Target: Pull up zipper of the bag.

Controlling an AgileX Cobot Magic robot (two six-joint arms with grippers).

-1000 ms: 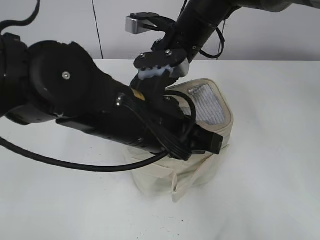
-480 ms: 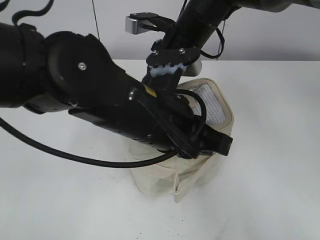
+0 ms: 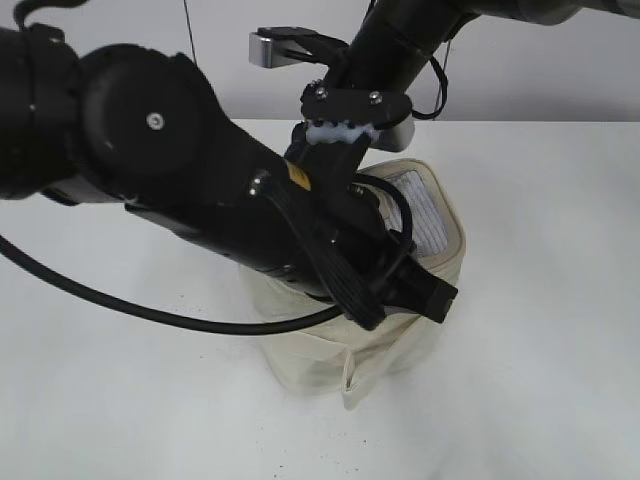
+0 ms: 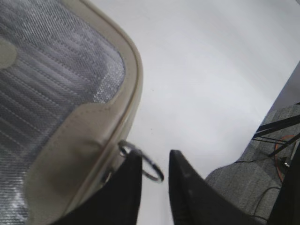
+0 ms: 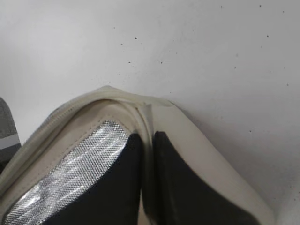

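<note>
The cream bag [image 3: 312, 362] stands on the white table, its silvery-grey lid panel [image 3: 428, 212] facing up. In the left wrist view the lid's cream rim [image 4: 136, 84] runs down to a silver zipper pull [image 4: 108, 176] with a wire ring [image 4: 152, 171]. My left gripper [image 4: 153, 157] is open; the ring sits in the gap against the left finger [image 4: 126, 187], not pinched. My right gripper [image 5: 146, 140] is shut on the bag's lid rim [image 5: 117, 96] at a corner. In the exterior view it [image 3: 338, 135] holds the far edge, while my left arm hides the left fingers.
My left arm [image 3: 200, 190] and its cable [image 3: 150, 315] lie across the bag's top and front left. White table [image 3: 545, 320] lies all around the bag. In the left wrist view the table's edge and a grey floor [image 4: 243, 173] with a stand show at lower right.
My left arm has turned a little over the bag. My right gripper has stayed still while holding the lid's far rim.
</note>
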